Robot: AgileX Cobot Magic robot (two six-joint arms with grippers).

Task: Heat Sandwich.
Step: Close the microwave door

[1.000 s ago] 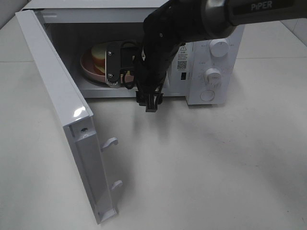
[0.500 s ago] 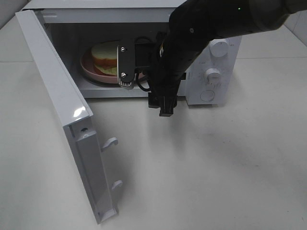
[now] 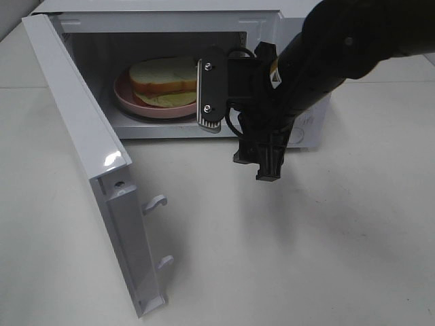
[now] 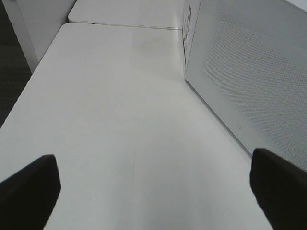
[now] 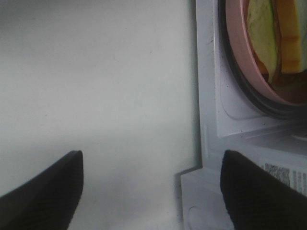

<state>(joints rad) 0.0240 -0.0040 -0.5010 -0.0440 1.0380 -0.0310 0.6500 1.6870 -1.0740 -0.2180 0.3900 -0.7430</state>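
The sandwich, two white-bread slices with pale green filling, lies on a round pink plate inside the open microwave. My right gripper hangs outside the oven, in front of its right part, pointing down at the table, open and empty. In the right wrist view the gripper shows two dark fingers wide apart, with the sandwich and plate at the picture's edge. My left gripper is open and empty over bare table and does not show in the exterior view.
The microwave door stands wide open to the front left, its latch hooks sticking out. My right arm covers the oven's control panel. A white perforated panel stands beside the left gripper. White table lies all around.
My right arm has drawn back from the oven's opening to the right and toward the front, uncovering the sandwich and plate inside. The sandwich has not moved.
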